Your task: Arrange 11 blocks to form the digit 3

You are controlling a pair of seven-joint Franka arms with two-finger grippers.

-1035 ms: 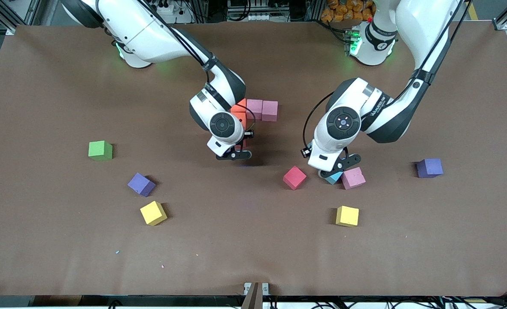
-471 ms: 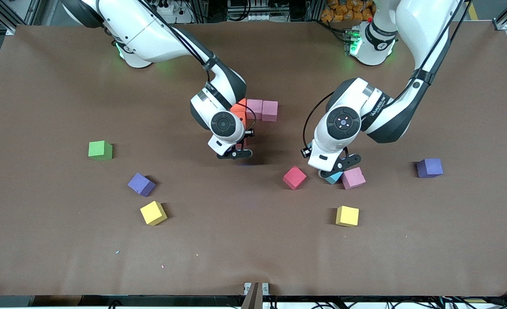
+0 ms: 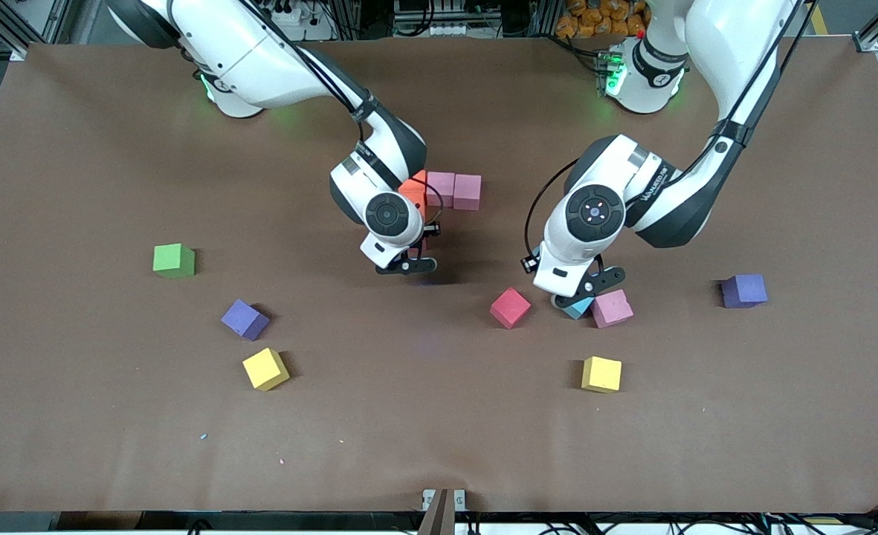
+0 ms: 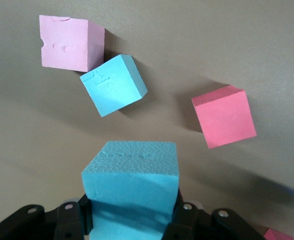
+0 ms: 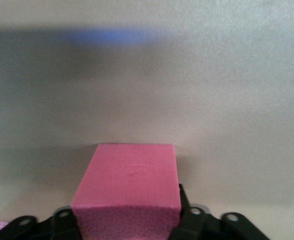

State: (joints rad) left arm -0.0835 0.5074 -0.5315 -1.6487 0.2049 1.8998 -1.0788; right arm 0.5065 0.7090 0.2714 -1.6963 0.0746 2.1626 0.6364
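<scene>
The right arm's wrist is covering most of the orange cube (image 3: pixel 413 189). The left gripper (image 3: pixel 584 296) is hiding most of a blue cube (image 3: pixel 578 306).

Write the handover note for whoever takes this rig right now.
Left gripper: jaws shut on the held light blue cube, over the loose light blue cube, beside the loose pink cube and loose red cube.
Right gripper: low at the figure, with another red cube.
Done: orange cube and two pink cubes in a row.
Left: most of the 3. Yellow cubes and purple cubes lie loose; skip the green cube.
</scene>
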